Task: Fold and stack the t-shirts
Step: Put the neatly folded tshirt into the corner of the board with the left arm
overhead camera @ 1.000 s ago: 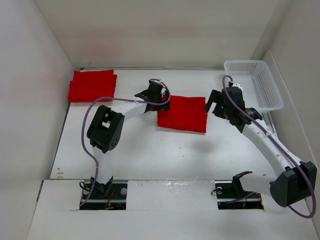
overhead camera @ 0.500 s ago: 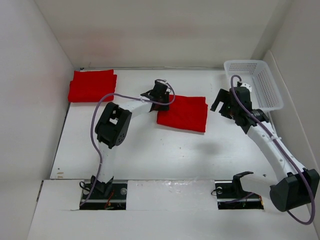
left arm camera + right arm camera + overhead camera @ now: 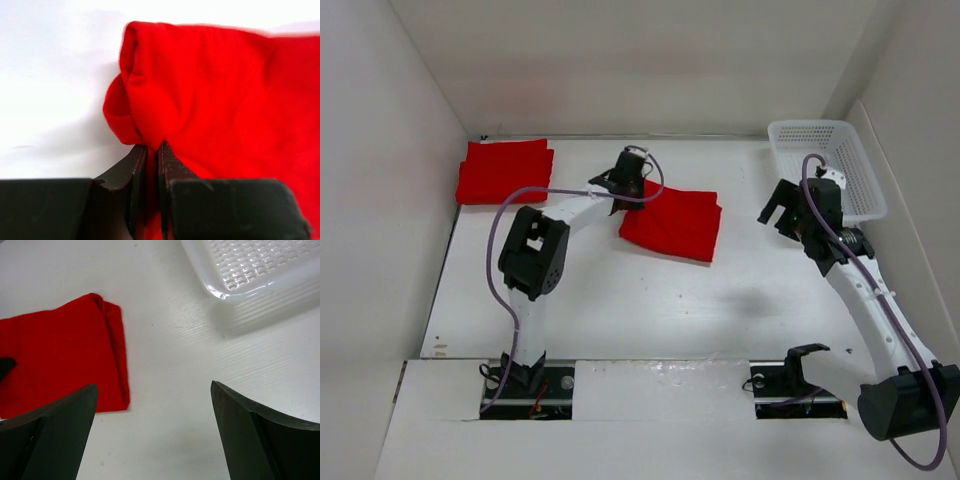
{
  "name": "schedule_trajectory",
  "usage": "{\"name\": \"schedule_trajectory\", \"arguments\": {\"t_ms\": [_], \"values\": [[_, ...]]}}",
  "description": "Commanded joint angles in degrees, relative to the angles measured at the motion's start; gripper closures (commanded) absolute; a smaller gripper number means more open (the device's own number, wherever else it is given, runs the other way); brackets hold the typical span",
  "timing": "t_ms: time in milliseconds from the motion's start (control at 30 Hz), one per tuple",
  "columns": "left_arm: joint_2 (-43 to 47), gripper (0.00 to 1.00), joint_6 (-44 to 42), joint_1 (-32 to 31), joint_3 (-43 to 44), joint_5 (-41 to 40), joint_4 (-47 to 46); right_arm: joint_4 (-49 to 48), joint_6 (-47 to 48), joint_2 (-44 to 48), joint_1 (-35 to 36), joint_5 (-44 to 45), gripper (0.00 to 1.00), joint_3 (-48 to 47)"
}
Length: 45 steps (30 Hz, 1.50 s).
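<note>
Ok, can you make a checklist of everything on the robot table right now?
Surface: white table.
Job's things: one folded red t-shirt mid-table; a stack of folded red t-shirts in the far left corner.
Clutter: white mesh basket, far right, looks empty.
Grippers: left gripper shut on the mid-table shirt's edge; right gripper open, holding nothing.
Cables: a purple cable loops along each arm.
Surroundings: plain white walls.

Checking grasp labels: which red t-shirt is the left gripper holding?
The middle t-shirt: the left gripper is shut on its far-left corner. The corner pile of red shirts at the table's far left has no gripper near it.
</note>
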State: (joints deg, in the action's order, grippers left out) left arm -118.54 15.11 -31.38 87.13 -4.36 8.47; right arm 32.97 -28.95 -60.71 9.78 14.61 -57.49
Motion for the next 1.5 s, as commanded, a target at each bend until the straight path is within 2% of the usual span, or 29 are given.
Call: {"name": "schedule_trajectory", "arguments": {"t_ms": [0,167,400,533,667,900,1067,1467], "values": [[10.0,1.0,-7.7,5.3,3.1,0.0,0.0,-0.5,1.8,1.6,-1.1,1.4,0.0,0.5],[12.1,1.0,-14.8,9.1,8.5,-1.6,4.4,-0.5,2.3,2.1,-2.2,1.9,0.0,1.1],[12.6,1.0,-20.7,17.8,18.7,4.0,10.6,-0.5,2.3,1.5,-2.7,3.0,0.0,1.1],[10.1,1.0,-26.0,22.8,25.0,5.2,14.1,-1.0,2.3,-0.3,-2.7,3.6,0.0,1.1],[6.3,1.0,-29.9,25.2,32.1,4.4,18.6,-1.0,1.8,-1.7,-3.3,4.8,0.0,1.1],[5.1,1.0,-34.9,25.8,34.4,0.8,19.5,0.3,1.3,-5.1,-3.3,6.6,0.0,0.5],[4.0,1.0,-34.9,27.2,38.8,-1.1,20.1,0.3,0.7,-5.6,-3.3,7.7,0.0,0.5],[7.0,1.0,-32.0,28.2,38.8,-4.4,20.6,1.0,0.7,-9.5,-3.8,8.2,0.0,0.5]]}}
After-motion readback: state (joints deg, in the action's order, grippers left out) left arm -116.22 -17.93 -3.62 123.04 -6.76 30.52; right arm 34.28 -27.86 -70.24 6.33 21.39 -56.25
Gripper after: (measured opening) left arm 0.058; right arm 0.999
